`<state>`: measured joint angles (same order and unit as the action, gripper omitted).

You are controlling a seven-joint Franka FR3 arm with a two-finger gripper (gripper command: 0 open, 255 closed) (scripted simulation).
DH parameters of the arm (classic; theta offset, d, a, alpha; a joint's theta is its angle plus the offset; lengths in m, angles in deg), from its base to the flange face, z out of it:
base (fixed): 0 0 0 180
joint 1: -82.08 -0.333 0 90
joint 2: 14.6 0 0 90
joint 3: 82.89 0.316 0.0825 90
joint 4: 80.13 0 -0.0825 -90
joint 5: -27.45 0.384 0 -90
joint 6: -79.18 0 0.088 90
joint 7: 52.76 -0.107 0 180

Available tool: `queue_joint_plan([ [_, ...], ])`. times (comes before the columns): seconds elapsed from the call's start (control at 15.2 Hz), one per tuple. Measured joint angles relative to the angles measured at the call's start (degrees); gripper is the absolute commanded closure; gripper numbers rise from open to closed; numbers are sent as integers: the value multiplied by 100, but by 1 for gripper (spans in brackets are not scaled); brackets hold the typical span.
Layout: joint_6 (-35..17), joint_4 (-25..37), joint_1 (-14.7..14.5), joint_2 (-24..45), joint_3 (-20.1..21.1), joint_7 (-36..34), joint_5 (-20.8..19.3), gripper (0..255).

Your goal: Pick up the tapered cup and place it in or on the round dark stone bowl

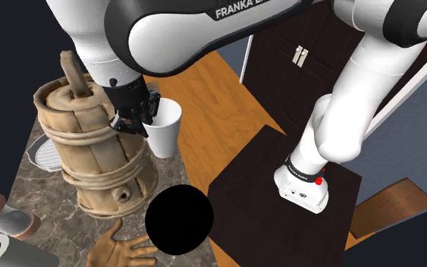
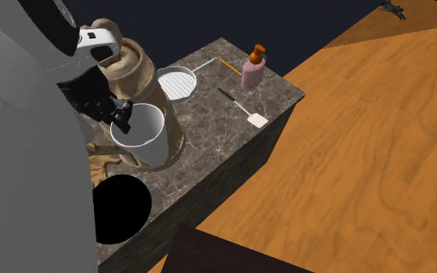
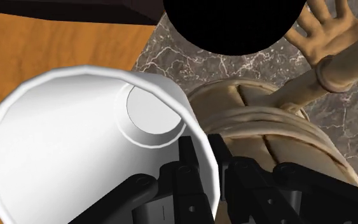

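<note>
Plainly clamped onto the white tapered cup (image 3: 75, 137) by the black gripper (image 3: 203, 162): pinches the cup's thin wall near the rim, with one of the fingers (image 3: 185, 168) inside the mouth and the other pressed against the outside. Holds the cup clear of the marbled counter (image 2: 216, 124) - mouth upward in the second exterior view, just beside the wooden churn (image 1: 90, 152) and partly in front of it. Looks, from the wrist, straight into the cup down to its round bottom, with orange wooden floor (image 3: 44, 44) behind one side and the churn's banded top behind the other. Leaves the round black bowl (image 1: 179, 220) lower down on the counter near its edge, drawn as a flat black disc, apart from the cup and just beside a carved wooden hand (image 1: 120, 246). Shares the counter, farther off in the second exterior view, with a white ridged pan (image 2: 176, 81), a pink soap dispenser (image 2: 253, 68) topped by an orange pump, a spatula (image 2: 240, 106) and a pencil (image 2: 228, 66). Stands on a dark box (image 1: 249, 190) set on the floor - close to a dark door (image 1: 280, 68).
</note>
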<state>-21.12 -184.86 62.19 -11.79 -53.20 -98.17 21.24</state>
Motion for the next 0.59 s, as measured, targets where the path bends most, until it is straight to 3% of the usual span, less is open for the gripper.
queue_joint_plan([
  [0.59,309,9,-594,-258,580,-1079,281,255],
])
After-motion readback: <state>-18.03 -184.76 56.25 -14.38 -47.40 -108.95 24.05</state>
